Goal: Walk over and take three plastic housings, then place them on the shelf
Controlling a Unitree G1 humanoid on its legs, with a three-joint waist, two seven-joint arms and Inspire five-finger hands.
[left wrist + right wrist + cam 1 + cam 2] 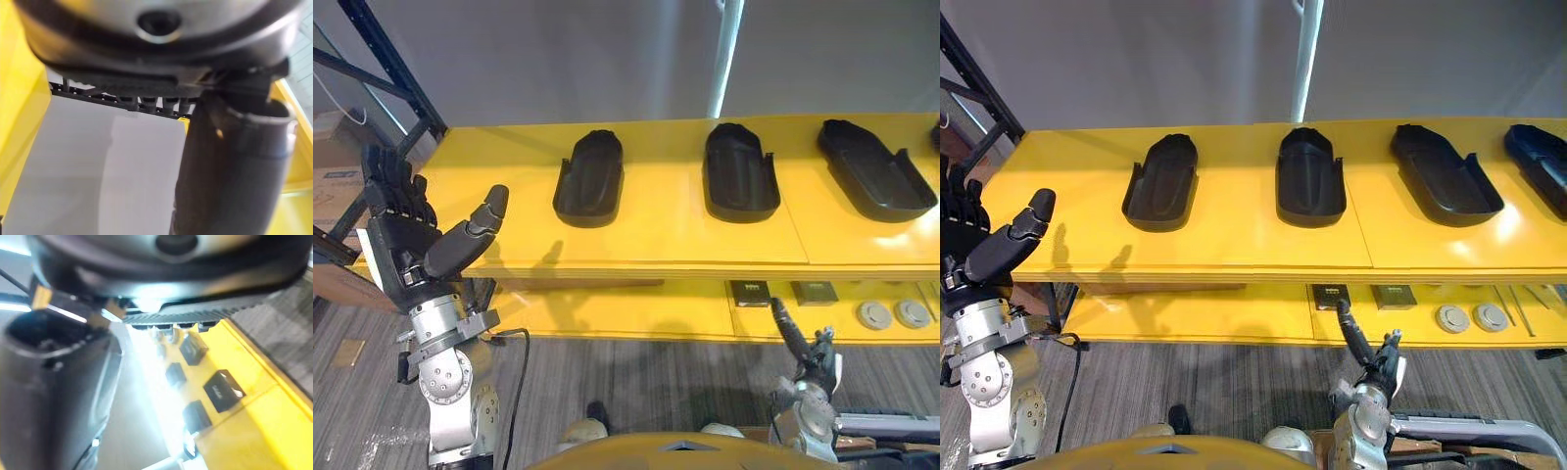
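Farther from the camera is the right hand (1371,367). It is down low, in front of the lower board (1234,318) of the yellow shelf (1234,235). Its fingers point up and it holds nothing. The left hand (406,235) is up high by the front left corner of the shelf. Its fingers are straight, its thumb sticks out, and it holds nothing too.

Four black housings lie in a row on the top board, side by side and well apart. The first housing (1160,183) is the nearest one to the left hand. It lies to the right of that hand and further back on the board. Next come the second one (1310,176), the third one (1445,174) and the fourth one (1540,162), which is cut off by the right edge of the view. Each one lies with its long side running from the front edge to the back edge. The two on the right are turned a little.

I think the left hand is the better one to reach a housing, because it is already as high as the top board. The right hand is below the front edge, under the second one.

On the lower board I count two small boxes (1330,295) and two round discs (1451,317).
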